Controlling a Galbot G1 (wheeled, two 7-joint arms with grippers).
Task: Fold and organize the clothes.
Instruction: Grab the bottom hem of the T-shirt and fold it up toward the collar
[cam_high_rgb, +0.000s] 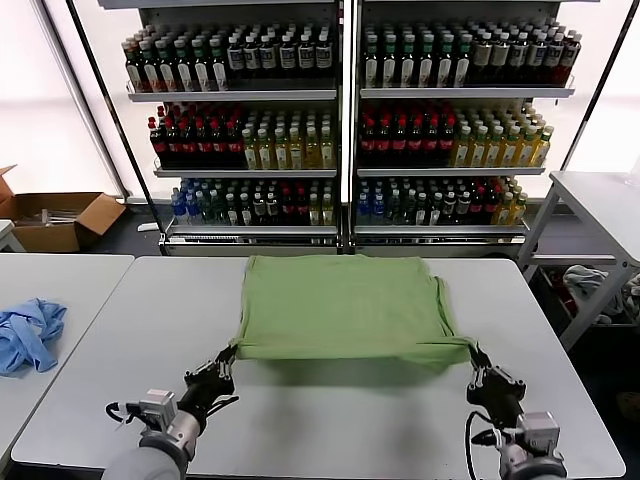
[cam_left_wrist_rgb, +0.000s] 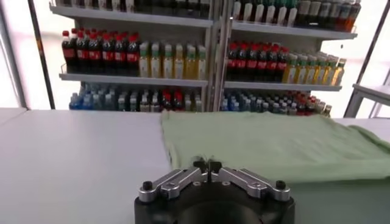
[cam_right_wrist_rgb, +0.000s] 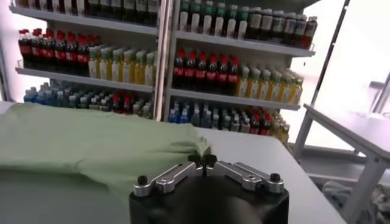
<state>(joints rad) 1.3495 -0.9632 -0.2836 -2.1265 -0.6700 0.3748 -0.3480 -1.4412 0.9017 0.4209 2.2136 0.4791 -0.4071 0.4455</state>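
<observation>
The light green shirt (cam_high_rgb: 345, 305) lies spread on the grey table (cam_high_rgb: 330, 425), back side up; collar, buttons and patch are hidden. Its near edge is raised off the table and casts a shadow. My left gripper (cam_high_rgb: 229, 354) is shut on the shirt's near left corner. My right gripper (cam_high_rgb: 475, 352) is shut on the near right corner. In the left wrist view the shut gripper (cam_left_wrist_rgb: 207, 164) meets the shirt's (cam_left_wrist_rgb: 274, 143) edge. In the right wrist view the gripper (cam_right_wrist_rgb: 203, 160) pinches a fold of the shirt (cam_right_wrist_rgb: 91, 146).
A light blue garment (cam_high_rgb: 28, 333) lies on the neighbouring table at the left. Drink shelves (cam_high_rgb: 340, 130) stand behind the table. A cardboard box (cam_high_rgb: 55, 220) sits far left, and another table (cam_high_rgb: 600, 195) stands at the right.
</observation>
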